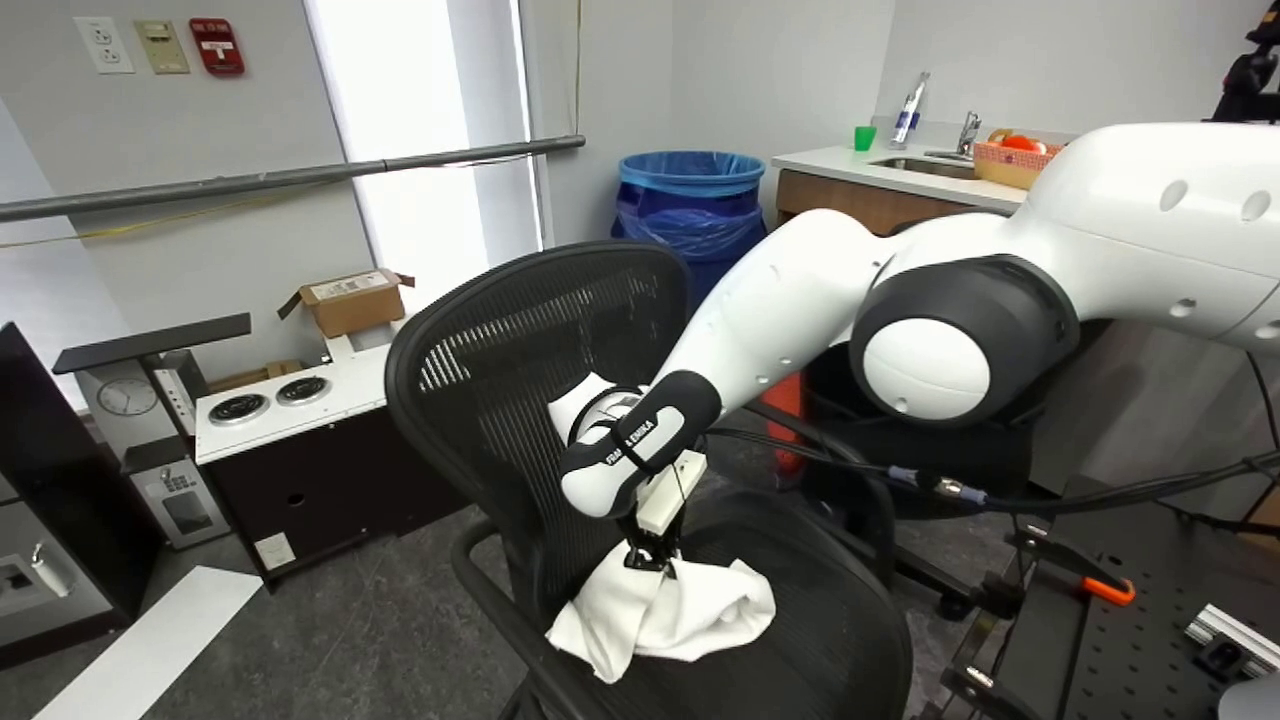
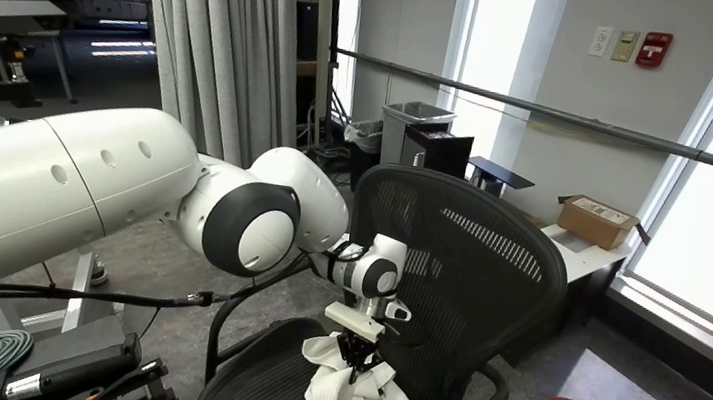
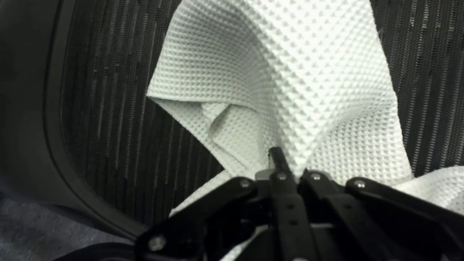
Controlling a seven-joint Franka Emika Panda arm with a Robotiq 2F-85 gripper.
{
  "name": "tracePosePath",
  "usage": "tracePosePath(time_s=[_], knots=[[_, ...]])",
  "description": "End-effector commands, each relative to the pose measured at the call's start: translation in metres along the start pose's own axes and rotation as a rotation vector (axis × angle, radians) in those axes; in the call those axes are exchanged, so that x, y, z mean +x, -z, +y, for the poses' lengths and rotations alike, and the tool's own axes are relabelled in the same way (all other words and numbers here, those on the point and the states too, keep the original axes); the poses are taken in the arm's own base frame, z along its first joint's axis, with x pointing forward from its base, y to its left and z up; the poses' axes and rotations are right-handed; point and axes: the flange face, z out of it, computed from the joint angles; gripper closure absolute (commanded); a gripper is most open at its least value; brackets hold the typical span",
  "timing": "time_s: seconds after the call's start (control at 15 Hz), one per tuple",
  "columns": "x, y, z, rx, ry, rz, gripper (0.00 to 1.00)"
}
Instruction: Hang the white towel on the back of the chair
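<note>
Arm (image 1: 790,310) is arching over the chair (image 2: 459,255), its far end sitting low in front of the backrest (image 1: 500,370). In both exterior views no cloth is hanging over the backrest's top edge; the hanging itself is wanting.

White towel (image 1: 690,615) is lying bunched on the seat (image 1: 830,625), near the foot of the backrest; whether the two are touching, I am not able to tell. Most of the cloth is resting on the mesh, so I am reckoning this early: lifting, carrying up, draping and letting go are all remaining.

The gripper (image 3: 293,170) is pointing down into the towel. Its fingers (image 3: 282,177) are standing close together, seemingly pinching a raised fold (image 3: 297,137), which is running up to the tips in the wrist view. Grasp is looking made, by my judgement; how firmly it is holding, the pictures are not showing.
</note>
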Motion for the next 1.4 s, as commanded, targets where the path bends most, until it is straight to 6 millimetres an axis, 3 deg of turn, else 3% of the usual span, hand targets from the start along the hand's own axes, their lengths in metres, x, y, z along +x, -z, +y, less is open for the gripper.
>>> tracePosePath(time_s=[0.0, 0.67, 0.87, 1.13, 1.33], knots=[[0.015, 0.041, 0.006, 0.004, -0.006, 0.088, 0.99], [0.006, 0.191, 0.028, -0.023, -0.071, 0.247, 0.99], [-0.002, 0.252, 0.037, -0.034, -0.102, 0.33, 0.99], [-0.021, 0.347, 0.043, -0.062, -0.12, 0.477, 0.99], [-0.034, 0.398, 0.049, -0.062, -0.146, 0.559, 0.99]])
